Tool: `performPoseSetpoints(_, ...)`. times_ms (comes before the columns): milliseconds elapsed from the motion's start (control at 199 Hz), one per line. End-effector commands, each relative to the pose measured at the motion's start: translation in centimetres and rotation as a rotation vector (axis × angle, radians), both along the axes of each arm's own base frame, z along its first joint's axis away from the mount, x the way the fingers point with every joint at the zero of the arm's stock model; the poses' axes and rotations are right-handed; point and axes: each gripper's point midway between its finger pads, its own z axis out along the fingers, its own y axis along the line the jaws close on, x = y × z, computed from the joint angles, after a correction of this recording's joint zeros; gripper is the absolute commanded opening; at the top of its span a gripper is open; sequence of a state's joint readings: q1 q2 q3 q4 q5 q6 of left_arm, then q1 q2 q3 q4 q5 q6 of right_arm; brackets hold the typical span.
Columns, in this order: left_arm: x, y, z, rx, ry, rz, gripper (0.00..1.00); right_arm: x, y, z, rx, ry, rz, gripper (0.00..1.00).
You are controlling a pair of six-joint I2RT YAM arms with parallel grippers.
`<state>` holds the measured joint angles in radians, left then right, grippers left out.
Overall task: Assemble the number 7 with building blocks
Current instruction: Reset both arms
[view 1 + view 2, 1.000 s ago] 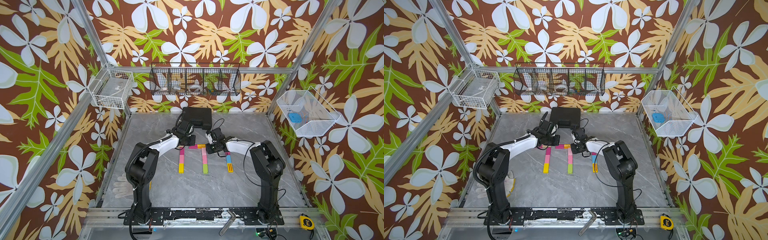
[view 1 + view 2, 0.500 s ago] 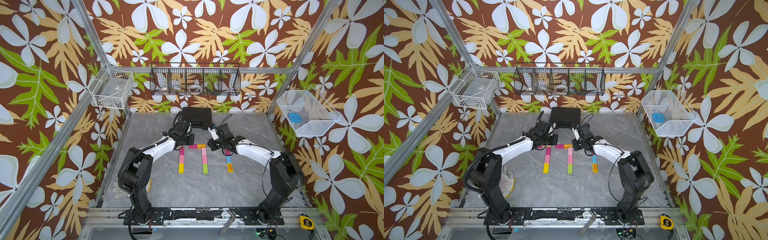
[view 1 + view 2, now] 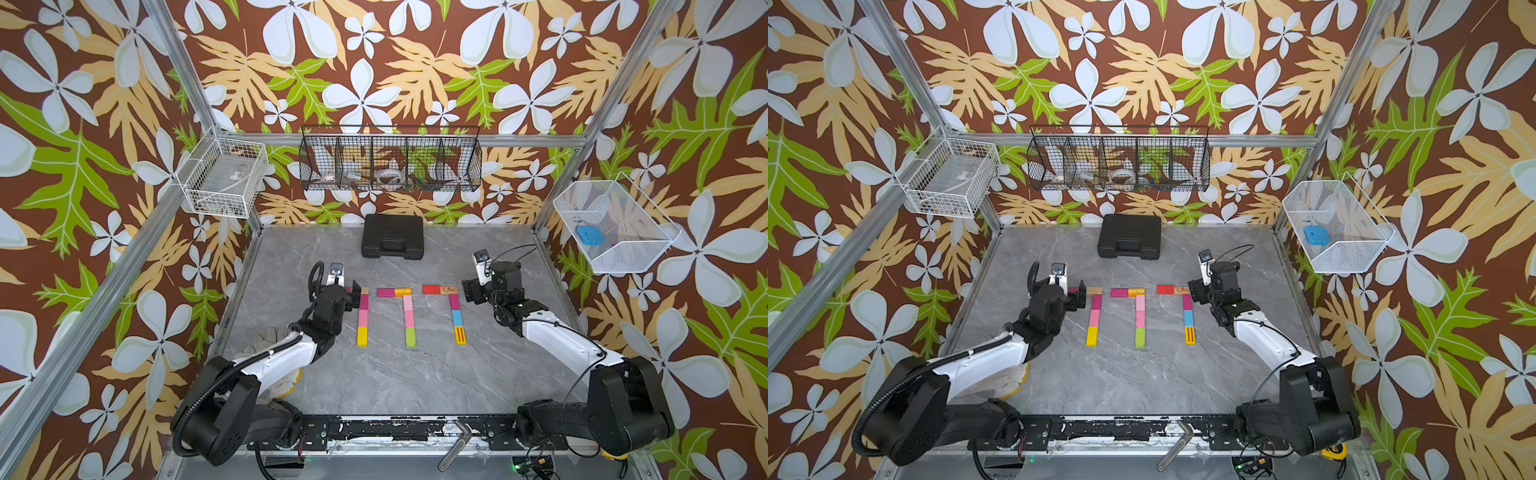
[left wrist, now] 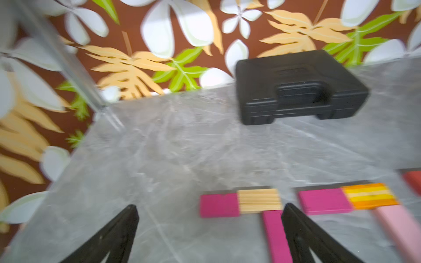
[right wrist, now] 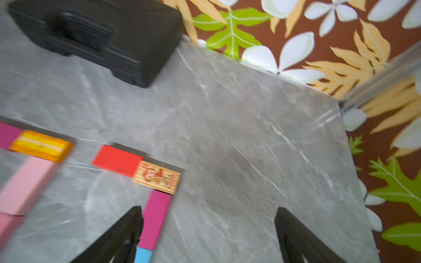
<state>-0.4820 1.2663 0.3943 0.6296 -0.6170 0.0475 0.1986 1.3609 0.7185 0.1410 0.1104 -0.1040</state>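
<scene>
The building blocks lie flat on the grey table as three 7 shapes. The left shape has a magenta block and a wood block as its bar, above a magenta, pink and yellow stem. The middle shape ends in a green block. The right shape has a red block and a yellow red-striped foot. My left gripper stands open beside the left bar, holding nothing. My right gripper stands open just right of the right shape, over bare table.
A black plastic case sits at the back centre of the table. A work glove lies under my left arm. Wire baskets hang on the walls. A metal tool rests on the front rail.
Both grippers have gone from shut to open. The left arm has swung left and the right arm right, away from the middle shape.
</scene>
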Motion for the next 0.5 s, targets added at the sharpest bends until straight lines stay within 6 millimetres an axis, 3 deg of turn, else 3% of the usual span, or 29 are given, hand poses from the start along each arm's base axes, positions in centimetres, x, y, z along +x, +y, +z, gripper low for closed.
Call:
performPoseSetpoints(0,-2.1,4.7,5.1,-0.011,-0.311,0.208,1.00,1.4,-2.4,0.2,-0.028,-0.098,-0.098,0.91)
performPoseSetpoints(130,-2.4,5.7,1.8,-0.027,-0.226,0.206,1.00,1.1,-4.3,-2.0,-0.017,-0.111,-0.173,0.91)
performPoseSetpoints(261,-2.5,5.9,2.6,-0.078,-0.296,0.147,1.00,-0.1,-5.7,-1.8,0.058,-0.228,-0.230,0.92)
performPoseSetpoints(361,-1.9,7.4,2.2,-0.105,-0.319,0.170,1.00,-0.9,-7.2,-1.3,0.114,-0.307,-0.282,0.92)
performPoseSetpoints(497,-1.7,8.1,1.7,-0.167,-0.306,0.157,1.00,-1.2,-7.5,-1.9,0.125,-0.329,-0.293,0.92)
